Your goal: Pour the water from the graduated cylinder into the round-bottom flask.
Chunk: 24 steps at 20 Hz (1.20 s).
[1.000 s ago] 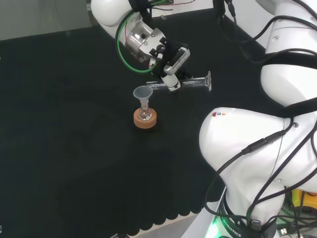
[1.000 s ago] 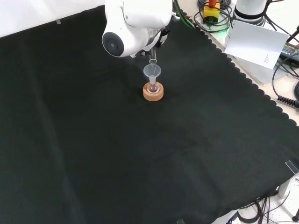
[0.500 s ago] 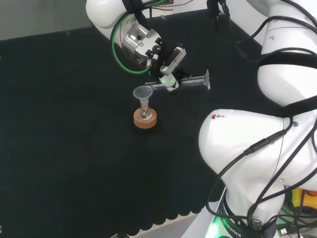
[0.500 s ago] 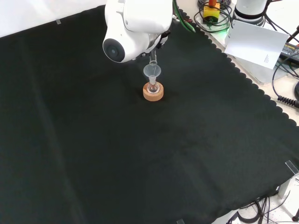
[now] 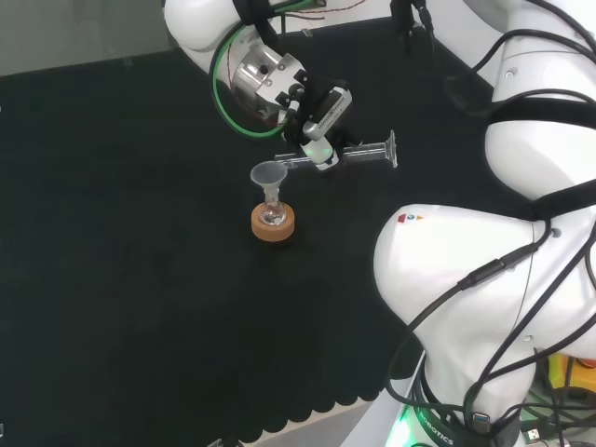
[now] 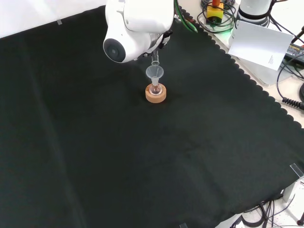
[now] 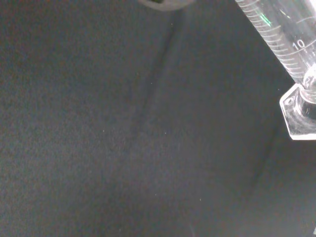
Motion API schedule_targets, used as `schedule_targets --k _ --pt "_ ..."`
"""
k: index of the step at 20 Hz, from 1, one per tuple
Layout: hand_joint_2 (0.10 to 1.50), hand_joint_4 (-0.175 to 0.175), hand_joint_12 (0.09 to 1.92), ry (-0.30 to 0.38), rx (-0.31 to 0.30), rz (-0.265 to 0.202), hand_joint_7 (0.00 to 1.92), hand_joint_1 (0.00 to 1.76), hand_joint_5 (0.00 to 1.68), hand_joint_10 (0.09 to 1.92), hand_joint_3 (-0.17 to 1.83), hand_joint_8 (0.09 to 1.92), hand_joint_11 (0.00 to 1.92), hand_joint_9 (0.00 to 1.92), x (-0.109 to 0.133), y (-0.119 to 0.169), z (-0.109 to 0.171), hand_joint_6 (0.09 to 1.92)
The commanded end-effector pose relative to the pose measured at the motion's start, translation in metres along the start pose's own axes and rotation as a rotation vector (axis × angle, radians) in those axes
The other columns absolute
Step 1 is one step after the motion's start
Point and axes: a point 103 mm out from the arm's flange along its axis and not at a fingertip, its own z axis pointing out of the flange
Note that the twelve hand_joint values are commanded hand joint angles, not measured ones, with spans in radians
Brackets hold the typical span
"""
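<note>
Bench: black cloth [image 6: 118, 156] spread over the whole work surface, scalloped at its edge.
Arm: big white robot links [image 5: 484, 279] at the right of the head view; in the front view a white link with a round grey cap [image 6: 135, 23] stands in front of the wrist.
Hand: black and white hand [image 5: 321, 116], fingers curled round the cylinder's middle, holding it above the cloth.
Cylinder: clear graduated glass cylinder [image 5: 349, 155] lying about level, foot to the right in the head view, mouth at the funnel's rim. Water level inside: cannot tell.
Stand: round cork ring [image 5: 273, 223] on the cloth, flask seated in it.
Flask: small clear round-bottom flask [image 5: 271, 215], upright.
Funnel: clear plastic funnel [image 5: 268, 175] sitting in the flask's neck.
Risk, spill: mouth sits at the funnel's edge, not over its middle; more tilt could send water outside the rim.
Risk, knock: a dip of the cylinder could tip the funnel or nudge the flask off the ring.
Risk, surge: a fast tilt may overfill the narrow funnel.
</note>
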Motion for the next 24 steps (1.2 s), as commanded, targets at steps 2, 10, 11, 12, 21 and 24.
schedule_targets --k 2,10,11,12,21,24 --pt "1.09 0.023 0.72 0.032 -0.113 -0.016 1.07 1.24 1.05 0.09 0.0 0.83 1.22 1.41 -0.001 -0.007 0.002 0.98" --pt "1.11 -0.159 0.73 0.167 -0.22 -0.077 1.01 1.26 0.99 0.09 0.0 0.97 1.21 1.41 -0.01 -0.01 0.016 1.0" --pt "1.11 -0.168 0.73 0.2 -0.25 -0.085 1.01 1.26 0.98 0.09 0.0 0.98 1.21 1.41 -0.013 -0.01 0.021 1.0" --pt "1.11 -0.172 0.73 0.225 -0.274 -0.091 1.01 1.26 0.98 0.09 0.0 0.98 1.21 1.41 -0.015 -0.011 0.025 1.0" --pt "1.11 -0.175 0.73 0.413 -0.416 -0.131 1.01 1.26 0.98 0.09 0.0 0.99 1.2 1.4 -0.033 -0.012 0.043 1.01" --pt "1.11 -0.175 0.73 0.465 -0.471 -0.14 1.0 1.26 0.98 0.09 0.0 0.99 1.2 1.4 -0.039 -0.012 0.045 1.01"
